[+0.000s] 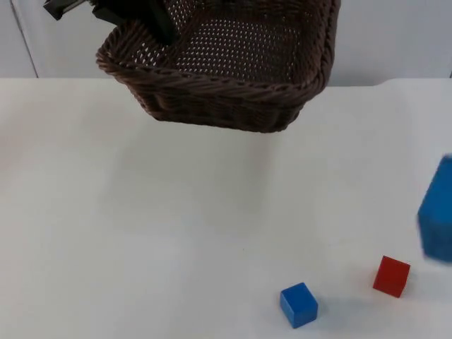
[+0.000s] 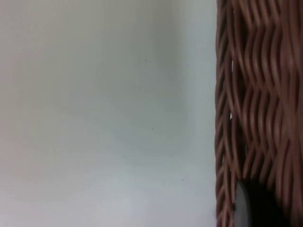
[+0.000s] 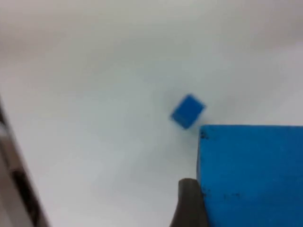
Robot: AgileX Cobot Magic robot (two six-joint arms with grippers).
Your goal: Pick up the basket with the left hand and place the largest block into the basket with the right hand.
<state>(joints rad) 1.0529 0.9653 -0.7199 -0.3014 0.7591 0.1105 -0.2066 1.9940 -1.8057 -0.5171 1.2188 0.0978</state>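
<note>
basket (image 1: 233,78): empty, lifted off desk (image 1: 141,233), left pincer (image 1: 152,21) clamped on its rim | large blue block (image 1: 439,212): right pincer (image 3: 208,198) clamped on it, at desk's right edge | small blue block (image 1: 299,304), red block (image 1: 391,275): near front edge

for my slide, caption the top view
Basket held aloft at back centre; big blue block lifted at right; two small blocks on table.
</note>
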